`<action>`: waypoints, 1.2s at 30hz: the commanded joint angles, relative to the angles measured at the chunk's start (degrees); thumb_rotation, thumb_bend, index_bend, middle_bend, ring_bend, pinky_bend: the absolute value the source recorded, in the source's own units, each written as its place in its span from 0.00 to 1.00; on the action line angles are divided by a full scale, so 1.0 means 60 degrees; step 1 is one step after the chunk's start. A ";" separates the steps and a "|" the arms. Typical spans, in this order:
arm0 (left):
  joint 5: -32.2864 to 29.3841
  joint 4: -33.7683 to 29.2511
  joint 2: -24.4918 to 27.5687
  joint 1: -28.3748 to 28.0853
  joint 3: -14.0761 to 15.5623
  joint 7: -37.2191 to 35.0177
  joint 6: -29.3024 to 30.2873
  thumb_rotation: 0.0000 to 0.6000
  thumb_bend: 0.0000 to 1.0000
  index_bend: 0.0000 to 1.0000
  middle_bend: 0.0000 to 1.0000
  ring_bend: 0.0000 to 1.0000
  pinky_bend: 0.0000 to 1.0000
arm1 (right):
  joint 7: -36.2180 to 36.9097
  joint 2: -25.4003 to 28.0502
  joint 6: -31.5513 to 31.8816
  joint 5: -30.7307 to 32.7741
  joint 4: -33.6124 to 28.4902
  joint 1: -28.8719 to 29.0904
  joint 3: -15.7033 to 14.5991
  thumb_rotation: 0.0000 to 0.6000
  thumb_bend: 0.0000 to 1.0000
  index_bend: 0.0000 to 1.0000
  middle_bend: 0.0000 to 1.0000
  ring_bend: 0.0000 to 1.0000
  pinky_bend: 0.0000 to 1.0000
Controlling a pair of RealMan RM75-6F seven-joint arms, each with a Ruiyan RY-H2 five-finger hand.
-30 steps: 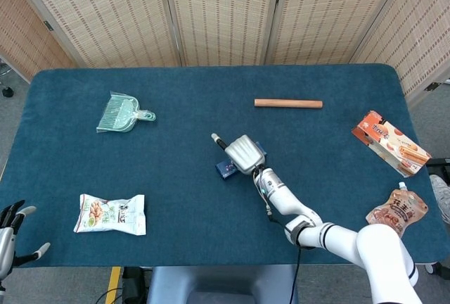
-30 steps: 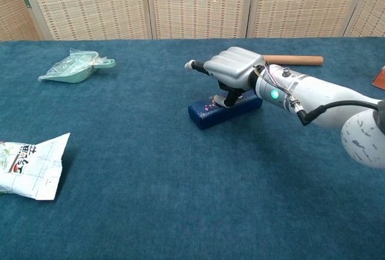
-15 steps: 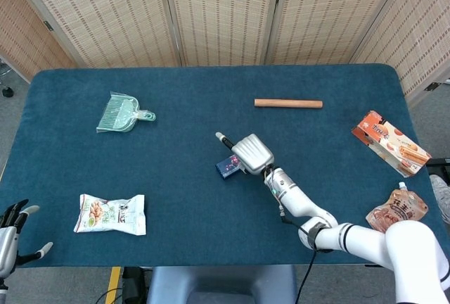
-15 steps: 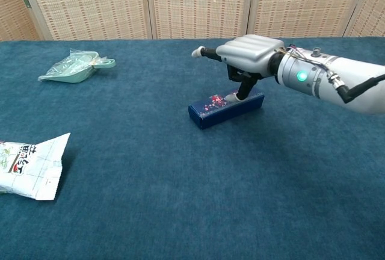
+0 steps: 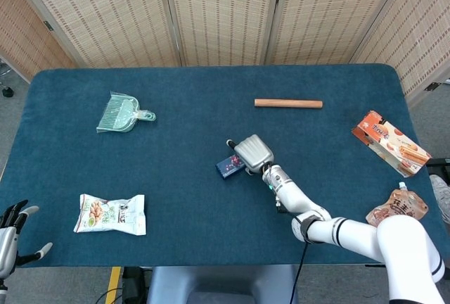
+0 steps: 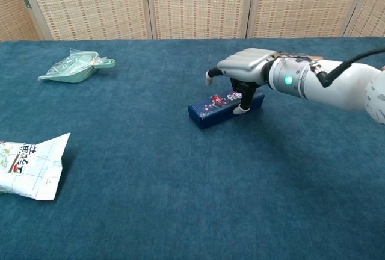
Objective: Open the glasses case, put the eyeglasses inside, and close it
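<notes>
I am finding the dark blue rectangular glasses case with a small red floral mark on its lid (image 6: 224, 109) lying flat on the blue cloth-covered table (image 5: 197, 198), near its middle, lid up; in the head view it is showing just left of my right hand (image 5: 253, 153); no eyeglasses are visible in either view, so I cannot tell whether they are already inside.

My right hand (image 6: 246, 67) is hovering palm-down over the right end of the case; its fingers (image 6: 243, 99) are curling downward and one fingertip is touching, or nearly touching, the near edge; I cannot tell whether anything is actually being gripped. A second ago this hand was sitting lower and further left over the case with one finger pointing out straight; half a second ago it was lifted higher; now it is coming down again with that finger bending in. The case itself is not shifting between these moments.

I am judging this as a re-approach to find purchase on the lid seam; opening is not yet achieved.

My left hand (image 5: 13, 230) is resting at the near left table corner, fingers spread, holding nothing, well apart from the case.
</notes>
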 commanded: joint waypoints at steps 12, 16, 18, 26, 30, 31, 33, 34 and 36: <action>-0.0026 0.0023 0.0009 -0.0040 -0.0013 -0.0024 -0.0064 1.00 0.20 0.24 0.12 0.11 0.19 | -0.0181 -0.0250 0.0107 0.0658 0.0445 0.0323 -0.0143 1.00 0.38 0.56 1.00 1.00 1.00; 0.0004 0.0015 -0.0001 -0.0054 -0.0014 -0.0015 -0.0059 1.00 0.20 0.24 0.12 0.11 0.19 | -0.0013 -0.0194 0.0235 0.0496 0.0413 0.0261 -0.0224 1.00 0.39 0.57 1.00 1.00 1.00; 0.0018 0.0007 -0.0006 -0.0063 -0.0013 -0.0002 -0.0062 1.00 0.20 0.24 0.12 0.11 0.19 | 0.0096 -0.0094 0.0265 0.0447 0.0270 0.0205 -0.0260 1.00 0.35 0.42 1.00 1.00 1.00; 0.0158 -0.0011 -0.0029 -0.0172 -0.0029 0.0070 -0.0097 1.00 0.20 0.23 0.12 0.11 0.19 | 0.0334 0.0805 0.1016 0.0278 -0.1273 -0.0353 -0.0447 1.00 0.24 0.00 0.95 1.00 1.00; 0.0140 0.0016 -0.0049 -0.0234 -0.0104 0.0021 -0.0111 1.00 0.20 0.23 0.12 0.11 0.19 | 0.0426 0.1450 0.2046 -0.0130 -0.2272 -0.0965 -0.0639 1.00 0.23 0.00 0.90 1.00 1.00; 0.0166 0.0040 -0.0060 -0.0256 -0.0125 0.0017 -0.0098 1.00 0.20 0.23 0.12 0.11 0.19 | 0.0430 0.1683 0.2417 -0.0266 -0.2583 -0.1192 -0.0712 1.00 0.23 0.00 0.89 0.99 1.00; 0.0198 0.0064 -0.0073 -0.0298 -0.0157 0.0016 -0.0094 1.00 0.20 0.23 0.12 0.11 0.19 | 0.0455 0.2029 0.2991 -0.0436 -0.3048 -0.1558 -0.0807 1.00 0.24 0.00 0.85 0.94 0.99; 0.0210 0.0068 -0.0080 -0.0339 -0.0179 0.0013 -0.0122 1.00 0.20 0.23 0.12 0.11 0.19 | 0.0486 0.2268 0.3343 -0.0525 -0.3352 -0.1813 -0.0878 1.00 0.24 0.00 0.84 0.92 0.99; 0.0233 0.0063 -0.0111 -0.0411 -0.0226 0.0005 -0.0156 1.00 0.20 0.23 0.12 0.11 0.19 | 0.0674 0.2623 0.3791 -0.0657 -0.3775 -0.2208 -0.0985 1.00 0.26 0.00 0.81 0.89 0.98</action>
